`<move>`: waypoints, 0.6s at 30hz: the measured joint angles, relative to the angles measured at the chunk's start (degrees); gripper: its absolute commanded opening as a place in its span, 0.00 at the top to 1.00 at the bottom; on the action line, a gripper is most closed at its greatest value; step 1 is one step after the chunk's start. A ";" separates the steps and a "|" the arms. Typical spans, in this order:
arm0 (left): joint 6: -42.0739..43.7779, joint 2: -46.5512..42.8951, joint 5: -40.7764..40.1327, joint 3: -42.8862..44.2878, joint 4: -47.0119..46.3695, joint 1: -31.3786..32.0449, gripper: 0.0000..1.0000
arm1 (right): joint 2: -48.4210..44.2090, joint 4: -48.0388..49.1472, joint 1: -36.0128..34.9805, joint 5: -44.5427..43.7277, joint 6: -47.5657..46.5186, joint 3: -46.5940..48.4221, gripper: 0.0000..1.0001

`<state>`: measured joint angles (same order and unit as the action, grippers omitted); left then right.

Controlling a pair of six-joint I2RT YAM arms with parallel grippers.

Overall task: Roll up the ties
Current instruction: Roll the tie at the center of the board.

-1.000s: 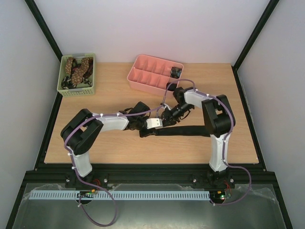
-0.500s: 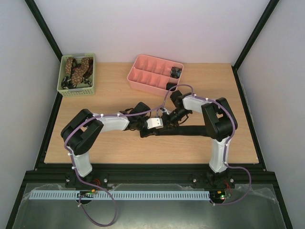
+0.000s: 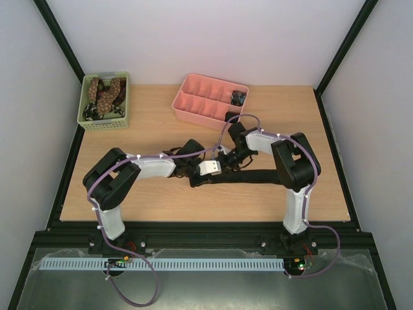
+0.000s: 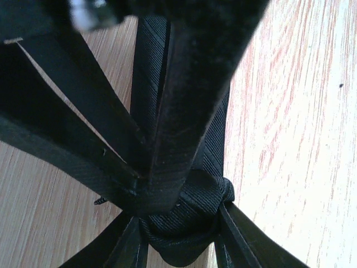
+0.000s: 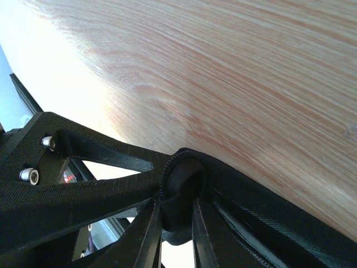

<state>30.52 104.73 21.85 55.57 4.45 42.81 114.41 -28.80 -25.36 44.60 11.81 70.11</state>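
Meeting over the near-middle of the table (image 3: 148,129), both grippers work the same end of the black tie (image 3: 258,177). Its long axis runs left to right across the wood. The bunched, partly wound end lies at the left, and the flat length stretches away toward the right arm's base. The left gripper (image 3: 205,173) is clamped on that bunched end; in the left wrist view its fingers close in on a tight knot of ribbed black cloth (image 4: 187,223). The right gripper (image 3: 227,161) sits just behind it. It seems pinched on the same wad of fabric (image 5: 181,192), though its view is too close to be sure. Any further winding has to travel rightward along the strip, so I judge the right arm the nearer one to feed it.

A small coil (image 3: 238,98) sits in a far corner cell of the pink tray (image 3: 193,103). Spotted ties (image 3: 103,93) wait in the green basket (image 3: 103,123), well apart.
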 measured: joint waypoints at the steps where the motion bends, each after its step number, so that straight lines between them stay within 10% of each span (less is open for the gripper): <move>1: -0.04 0.00 -0.09 0.00 0.07 0.04 0.65 | 0.04 0.20 -0.07 -0.11 0.07 0.00 0.92; 9: -1.75 -0.17 0.09 -0.72 0.13 -0.48 0.39 | 0.72 0.79 -0.11 -1.27 -3.39 -0.50 0.99; 18: -3.52 -6.84 4.57 -10.03 -6.88 -3.34 0.33 | 0.87 0.52 2.27 -0.79 -9.86 -2.71 0.99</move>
<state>27.00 97.89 26.41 45.54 -2.44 39.46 115.28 -28.27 -23.09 43.81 1.96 67.40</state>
